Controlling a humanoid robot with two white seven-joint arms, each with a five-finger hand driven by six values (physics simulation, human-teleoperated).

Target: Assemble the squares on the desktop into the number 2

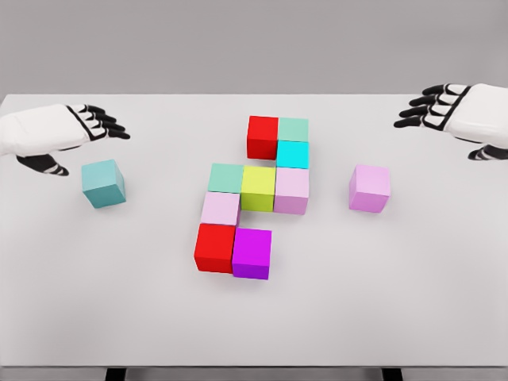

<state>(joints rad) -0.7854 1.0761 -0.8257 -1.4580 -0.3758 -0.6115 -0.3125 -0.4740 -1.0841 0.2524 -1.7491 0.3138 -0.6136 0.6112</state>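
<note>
Several coloured cubes sit joined in the middle of the white table [397, 302]: a red cube [263, 136] and a mint cube [293, 129] on top, a cyan cube [292, 154] under the mint one, then a green cube [225, 177], a yellow cube [258, 188] and a pale pink cube [291, 190] in a row. Below come another pink cube [220, 209], a red cube [214, 248] and a magenta cube [252, 253]. A teal cube [103, 182] lies alone at the left, just below my open left hand [95, 127]. A lilac cube [369, 188] lies alone at the right, below my open right hand [432, 107].
The table's front edge runs along the bottom of the view, with dark legs [115, 373] showing under it. A plain grey wall stands behind the far edge.
</note>
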